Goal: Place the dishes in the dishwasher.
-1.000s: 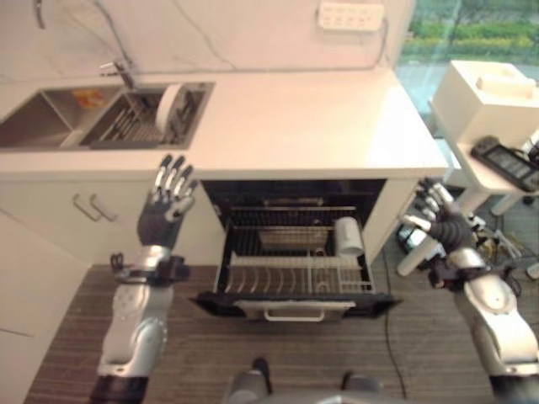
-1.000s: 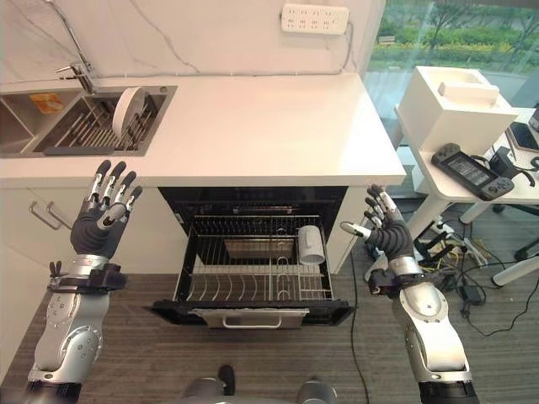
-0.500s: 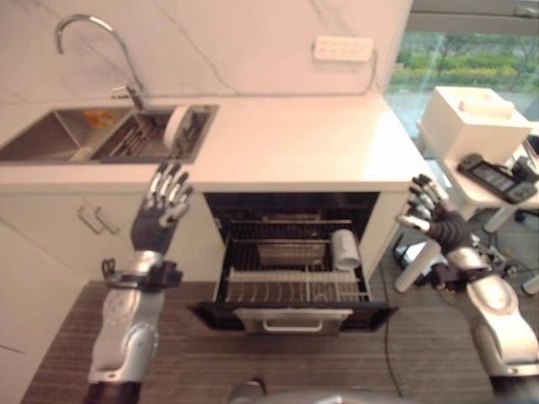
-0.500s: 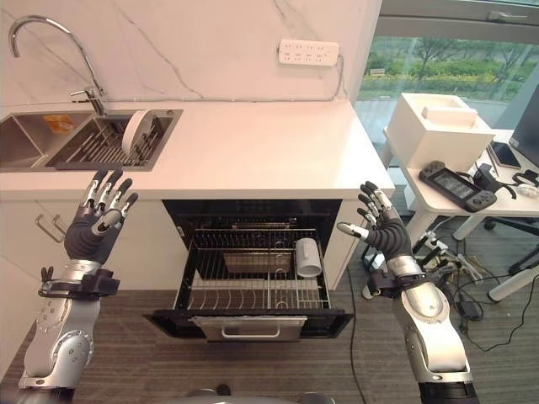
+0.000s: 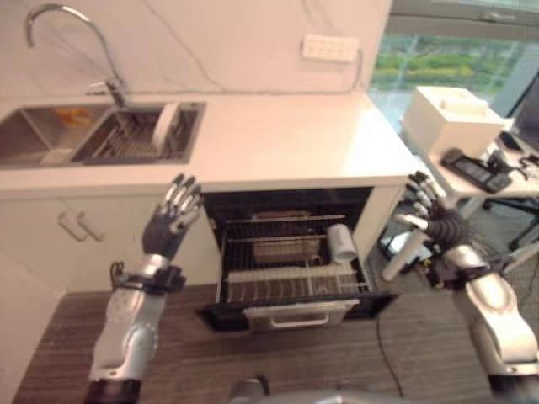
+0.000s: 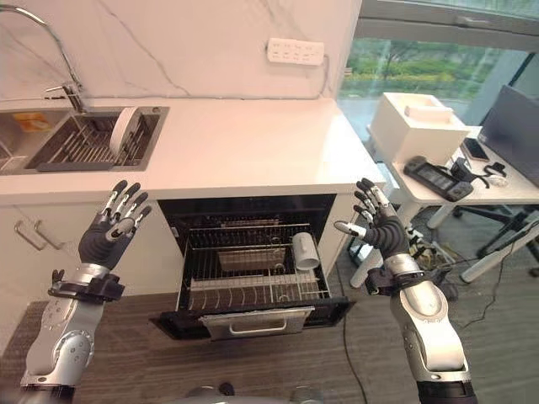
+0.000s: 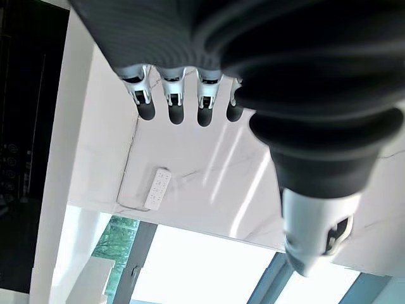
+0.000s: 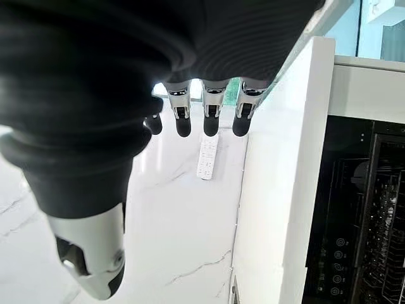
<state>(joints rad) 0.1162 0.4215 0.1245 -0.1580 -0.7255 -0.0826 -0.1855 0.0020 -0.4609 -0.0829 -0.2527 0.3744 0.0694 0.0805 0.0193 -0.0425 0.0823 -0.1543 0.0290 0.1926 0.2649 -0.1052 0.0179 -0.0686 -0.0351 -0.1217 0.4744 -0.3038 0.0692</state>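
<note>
Two hands are up and neither one holds anything. Starting far left, the sink [image 6: 50, 143] is sunk into the white worktop [image 6: 244, 143], tap arching over it, and a white plate [image 6: 125, 133] stands on edge in the sink's drying rack, well apart from both hands. Below the worktop's front edge, the left hand [image 6: 108, 236] hovers raised in front of the cabinet, palm toward the right hand, fingers straight and spread, released. Centre now: the dishwasher [image 6: 253, 252] stands open under the worktop, its rack [image 6: 257, 290] pulled out like a drawer behind the upright front, and a white cup [image 6: 306, 250] lies on its side toward the rack's right. Just right of the dishwasher, the right hand [image 6: 379, 229] is lifted too, fingers fanned out and relaxed. Far right, a side table [image 6: 438, 189] carries a white box [image 6: 413, 124] and a dark handheld device [image 6: 434, 177].
</note>
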